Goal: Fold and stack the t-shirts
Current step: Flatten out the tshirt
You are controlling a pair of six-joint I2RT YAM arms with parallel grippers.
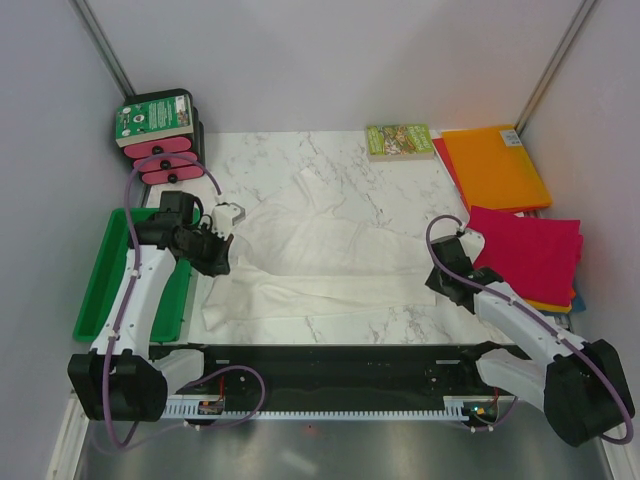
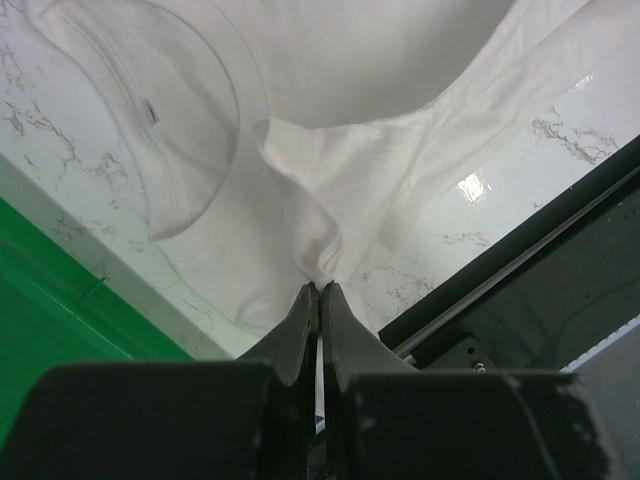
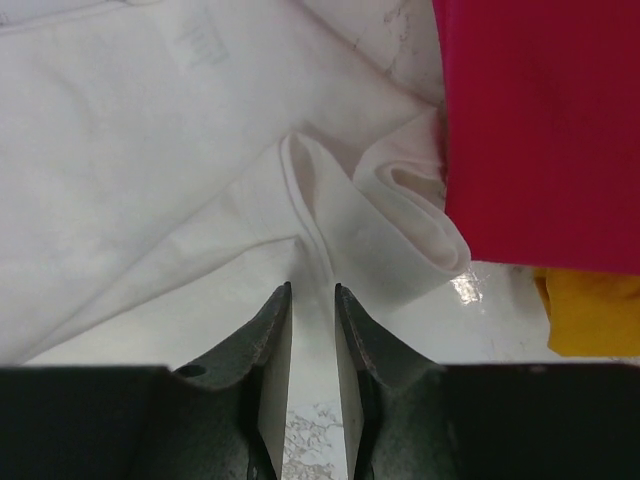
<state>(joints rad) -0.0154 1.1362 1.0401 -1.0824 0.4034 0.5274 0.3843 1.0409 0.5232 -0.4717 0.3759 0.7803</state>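
Observation:
A thin white t-shirt lies spread and wrinkled over the marble table. My left gripper is at its left edge, shut on a pinched peak of the white cloth. My right gripper sits low at the shirt's right edge, next to the folded magenta t-shirt. Its jaws stand a narrow gap apart over a ridge of the white cloth, not pinching it. An orange t-shirt lies folded at the back right. More orange cloth shows under the magenta one.
A green tray runs along the table's left side beside my left arm. A small green-covered book lies at the back edge. A black and pink set of small drawers stands at the back left. A black rail borders the near edge.

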